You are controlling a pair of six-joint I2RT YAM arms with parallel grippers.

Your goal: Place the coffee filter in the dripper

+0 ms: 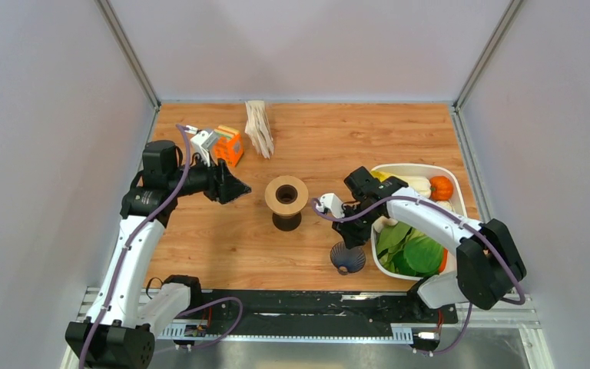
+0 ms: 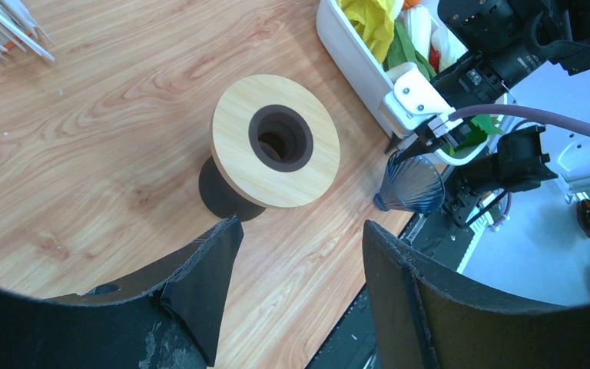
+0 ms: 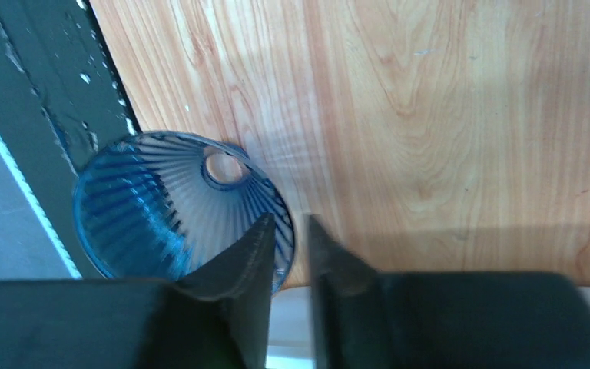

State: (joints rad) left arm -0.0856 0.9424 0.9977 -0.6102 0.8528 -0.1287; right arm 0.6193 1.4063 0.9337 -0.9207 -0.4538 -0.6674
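The dripper (image 1: 347, 257), a dark blue ribbed see-through cone, rests near the table's front edge; the right wrist view looks into its mouth (image 3: 161, 207) down to the round centre hole. My right gripper (image 1: 351, 237) straddles its rim (image 3: 290, 223), one finger inside the cone and one outside, with a narrow gap still showing. White paper coffee filters (image 1: 260, 127) lie stacked at the back of the table, also at the top left of the left wrist view (image 2: 8, 27). My left gripper (image 1: 240, 191) hovers open and empty (image 2: 299, 227) left of the brown pot.
A brown spool-shaped pot with a tan rim (image 1: 286, 198) stands mid-table (image 2: 275, 150). A white tub (image 1: 407, 171) of vegetables sits at the right, close behind my right arm. An orange object (image 1: 229, 144) lies at the back left. The black rail (image 3: 38, 115) borders the dripper.
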